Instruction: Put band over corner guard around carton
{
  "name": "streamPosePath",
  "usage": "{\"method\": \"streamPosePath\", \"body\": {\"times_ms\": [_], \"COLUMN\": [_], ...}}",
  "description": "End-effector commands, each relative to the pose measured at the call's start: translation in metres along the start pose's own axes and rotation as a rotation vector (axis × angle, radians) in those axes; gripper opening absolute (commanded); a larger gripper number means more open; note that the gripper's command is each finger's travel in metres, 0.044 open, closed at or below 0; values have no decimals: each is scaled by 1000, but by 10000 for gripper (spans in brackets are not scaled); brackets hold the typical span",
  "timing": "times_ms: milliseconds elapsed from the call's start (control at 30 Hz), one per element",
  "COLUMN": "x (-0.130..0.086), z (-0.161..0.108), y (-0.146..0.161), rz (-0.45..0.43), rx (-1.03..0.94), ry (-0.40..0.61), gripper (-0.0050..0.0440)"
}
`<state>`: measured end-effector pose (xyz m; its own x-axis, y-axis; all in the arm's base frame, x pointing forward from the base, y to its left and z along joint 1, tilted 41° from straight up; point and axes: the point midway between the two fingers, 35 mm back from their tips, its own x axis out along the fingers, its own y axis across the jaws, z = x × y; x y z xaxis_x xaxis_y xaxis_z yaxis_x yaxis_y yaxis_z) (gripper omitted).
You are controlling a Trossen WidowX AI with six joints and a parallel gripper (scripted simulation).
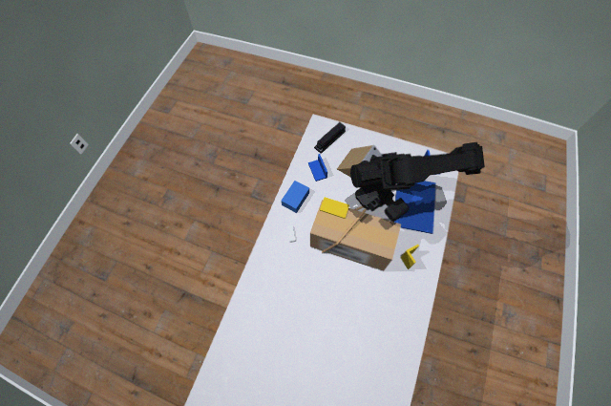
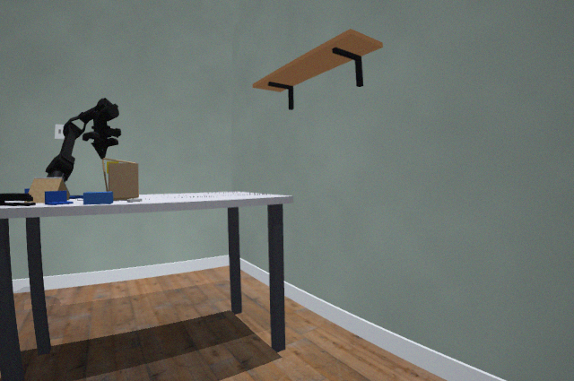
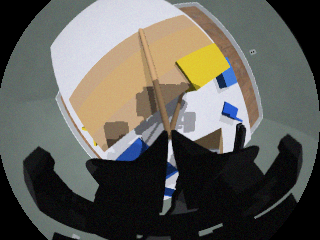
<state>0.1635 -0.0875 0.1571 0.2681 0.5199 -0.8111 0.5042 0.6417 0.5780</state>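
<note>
Claw (image 1: 368,207) (image 2: 102,157) (image 3: 169,134) is pinched nearly closed on the band (image 1: 349,232) (image 2: 121,160) (image 3: 154,75), pulling it off the carton's (image 1: 365,236) (image 2: 124,180) (image 3: 125,65) side facing the bench's (image 1: 345,342) (image 2: 208,201) (image 3: 75,30) arm end, probably for slack to reach the yellow guard (image 1: 333,207) (image 2: 112,166) (image 3: 203,66) at the corner nearer the left edge.

A blue block (image 1: 295,196) (image 2: 98,197) (image 3: 228,75) and, near it, a smaller blue angle piece (image 1: 318,168) (image 2: 56,197) (image 3: 230,111).

Plain workroom: robot arm (image 1: 419,164) (image 2: 68,142) over a packing table (image 1: 321,322) (image 2: 208,203)
</note>
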Motion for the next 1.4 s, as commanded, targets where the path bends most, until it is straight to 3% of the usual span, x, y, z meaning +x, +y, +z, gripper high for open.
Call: {"method": "streamPosePath", "body": {"times_ms": [0, 1367], "x": [-2, 1], "z": [-4, 36], "y": [-2, -45], "rz": [-14, 14], "rx": [3, -11], "ry": [1, 85], "gripper": [0, 0]}}
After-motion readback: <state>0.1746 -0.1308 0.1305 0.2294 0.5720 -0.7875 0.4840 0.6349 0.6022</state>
